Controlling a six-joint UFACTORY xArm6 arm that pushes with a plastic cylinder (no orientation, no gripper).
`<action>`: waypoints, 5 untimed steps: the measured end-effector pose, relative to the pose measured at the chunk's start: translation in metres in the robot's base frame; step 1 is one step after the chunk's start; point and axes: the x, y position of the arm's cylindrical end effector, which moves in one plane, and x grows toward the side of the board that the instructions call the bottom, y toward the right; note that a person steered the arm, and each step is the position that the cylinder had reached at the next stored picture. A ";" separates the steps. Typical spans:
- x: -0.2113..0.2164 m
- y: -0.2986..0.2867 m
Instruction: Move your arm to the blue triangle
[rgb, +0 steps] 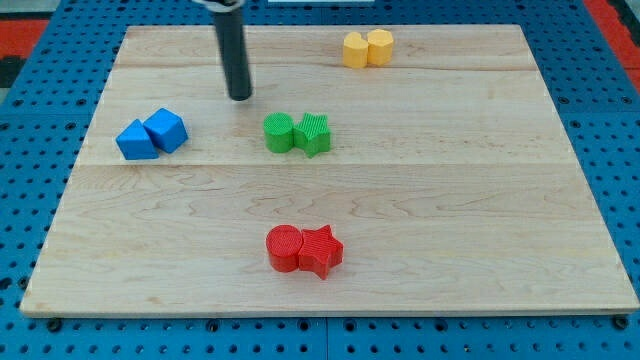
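Camera view shows the rod's bare tip (240, 98), holding nothing, resting right of the blue triangle (135, 141) with the blue cube between, so the approach looks blocked.

Blue triangle (135, 141): lying flat on the wooden board, toward the view's left edge, roughly level with the board's upper-middle band. Showing as a low wedge-shaped block in bright blue, its sloped top face catching the light and its front face reading slightly darker. Touching a blue cube (166, 130) at its right side, the two forming a tight pair with no gap visible between them. Sitting slightly nearer the view's bottom than that neighbour. Resting well apart from my tip (240, 98), which is standing up and to the view's right of it.
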 end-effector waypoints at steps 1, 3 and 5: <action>0.000 -0.053; 0.000 -0.078; 0.000 -0.079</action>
